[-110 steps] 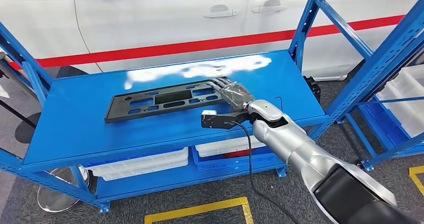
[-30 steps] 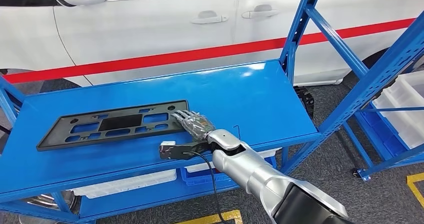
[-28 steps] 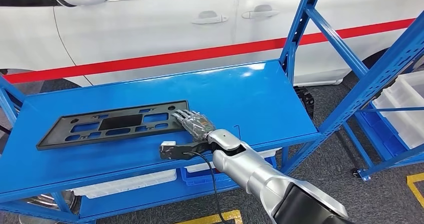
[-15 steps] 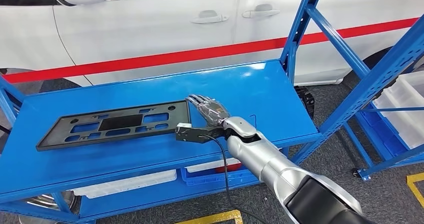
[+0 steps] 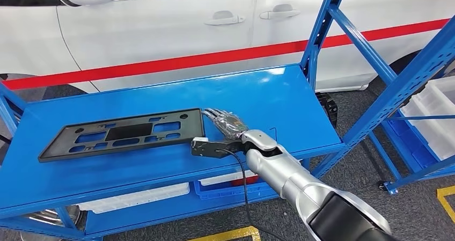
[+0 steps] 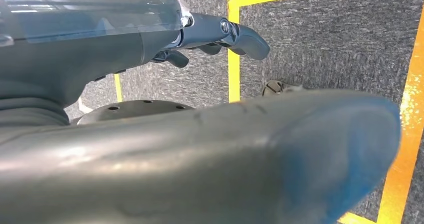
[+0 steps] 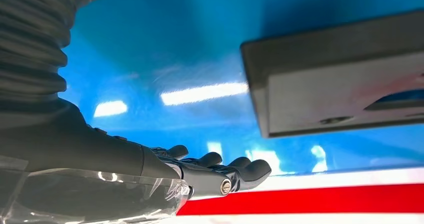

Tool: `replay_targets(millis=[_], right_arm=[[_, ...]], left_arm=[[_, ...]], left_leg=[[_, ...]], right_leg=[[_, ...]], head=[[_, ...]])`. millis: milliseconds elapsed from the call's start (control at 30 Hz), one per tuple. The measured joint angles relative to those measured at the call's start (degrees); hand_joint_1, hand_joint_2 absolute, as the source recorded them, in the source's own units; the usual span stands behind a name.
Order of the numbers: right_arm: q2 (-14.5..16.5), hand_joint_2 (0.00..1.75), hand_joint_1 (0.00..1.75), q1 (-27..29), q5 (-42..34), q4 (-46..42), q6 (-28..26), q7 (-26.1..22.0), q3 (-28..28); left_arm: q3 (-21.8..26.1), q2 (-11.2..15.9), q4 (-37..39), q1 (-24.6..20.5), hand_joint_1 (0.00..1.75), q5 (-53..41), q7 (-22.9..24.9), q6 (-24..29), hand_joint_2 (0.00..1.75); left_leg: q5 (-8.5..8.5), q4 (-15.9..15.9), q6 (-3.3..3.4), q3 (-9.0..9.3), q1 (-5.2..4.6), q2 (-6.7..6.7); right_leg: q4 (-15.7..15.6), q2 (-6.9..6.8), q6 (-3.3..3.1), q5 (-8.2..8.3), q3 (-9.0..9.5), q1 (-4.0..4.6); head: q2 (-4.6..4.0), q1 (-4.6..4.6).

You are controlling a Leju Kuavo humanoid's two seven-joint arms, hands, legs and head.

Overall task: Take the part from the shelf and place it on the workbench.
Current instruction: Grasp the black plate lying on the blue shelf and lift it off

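The part [image 5: 129,131] is a long flat black plastic panel with several cut-outs, lying flat on the left half of the blue bench top [image 5: 268,96]. My right hand [image 5: 228,124] hovers low over the blue surface just past the part's right end, with its fingers stretched out and nothing in them. A narrow gap separates its fingertips from the panel's corner. The right wrist view has the same hand [image 7: 210,171] beside the part's end [image 7: 340,84]. My left hand [image 6: 215,32] hangs over the grey floor and holds nothing.
A white car with a red stripe [image 5: 161,64] stands close behind the bench. Blue rack uprights [image 5: 322,26] rise at the bench's right end. White bins [image 5: 134,195] sit on the lower shelf, and more fill a rack [image 5: 434,112] at the right. Yellow tape [image 6: 232,64] marks the floor.
My right hand rested on the part's right end a second ago; it has since moved lower and drawn back to the right. The part lies further left than it did at first.
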Motion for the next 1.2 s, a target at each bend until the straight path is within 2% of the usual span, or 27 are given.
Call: replay_targets(millis=[167,300,467,1200], right_arm=[[2.19,1.75,0.00,0.23,0.49,0.93,1.21,-1.05,0.27],[4.91,1.75,0.00,0.64,1.42,1.81,1.02,-0.38,1.18],[6.83,1.75,0.00,0.67,1.76,2.69,0.82,0.18,2.01],[7.67,1.75,0.00,1.75,2.67,4.19,-1.09,1.79,2.19]], left_arm=[[-0.01,0.00,-0.01,-0.02,0.00,0.00,0.05,0.22,0.00],[-0.01,-0.10,-0.02,-0.21,0.00,0.08,0.11,0.35,0.00],[-0.01,-0.28,-0.02,-0.29,0.00,0.38,0.26,0.57,0.00],[-0.01,-0.29,0.00,-0.27,0.00,0.20,0.99,0.17,0.00]], left_leg=[[-0.01,0.00,-0.01,-0.01,0.00,0.00],[-0.02,-0.01,-0.03,-0.01,0.00,0.00],[-0.03,-0.01,-0.04,-0.01,0.00,0.00],[-0.04,-0.01,-0.02,0.04,0.00,0.00]], right_leg=[[0.00,0.01,-0.01,-0.02,-0.01,0.00],[0.00,0.01,-0.02,-0.04,-0.03,0.00],[0.00,0.01,-0.04,-0.07,-0.02,0.00],[0.00,0.00,-0.04,-0.07,0.02,0.00]], head=[[0.00,0.00],[0.00,0.00],[0.00,0.00],[0.00,0.00]])
